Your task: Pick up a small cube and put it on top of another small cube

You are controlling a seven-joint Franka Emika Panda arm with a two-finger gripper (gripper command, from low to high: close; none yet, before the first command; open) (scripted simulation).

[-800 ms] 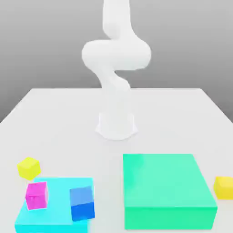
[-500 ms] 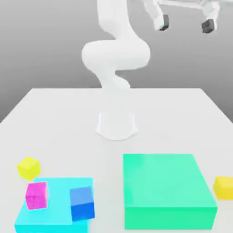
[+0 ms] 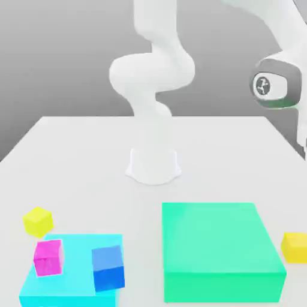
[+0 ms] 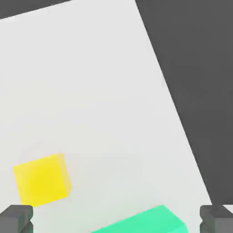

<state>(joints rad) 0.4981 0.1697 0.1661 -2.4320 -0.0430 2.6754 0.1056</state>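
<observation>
A: Yellow cube (image 4: pixel 42 179) first. Where does it sit against the jaws?

B: In the hand view it lies on the white table (image 4: pixel 91 91), below the gripper (image 4: pixel 116 218) and closer to one dark fingertip (image 4: pixel 16 218) than to the other. Nothing touches it. The jaws stand wide apart, with nothing between them.

A: Which way does it point?

B: It is a cube, so no long axis to name. It rests flat on one face, its edges turned slightly off the line between the fingertips.

A: And in the exterior view?

B: That yellow cube (image 3: pixel 294 246) is at the exterior view's right edge, just beside the big green block (image 3: pixel 219 249) but apart from it. The same green block's corner (image 4: pixel 145 223) shows between the fingertips in the hand view.

A: Other small cubes?

B: A second yellow cube (image 3: pixel 38 221) sits on the table at the exterior view's left, near a flat cyan block (image 3: pixel 75 282). On that cyan block stand a magenta cube (image 3: pixel 48 258) and a blue cube (image 3: pixel 108 268), apart from each other, both upright.

A: The surface and the room?

B: Plain white tabletop, a grey backdrop behind it. In the hand view the table's edge runs slantwise, with dark floor (image 4: pixel 200 68) past it. The white arm (image 3: pixel 153 78) rises from its round base (image 3: pixel 153 166) mid-table and bends over toward the exterior view's right.
</observation>
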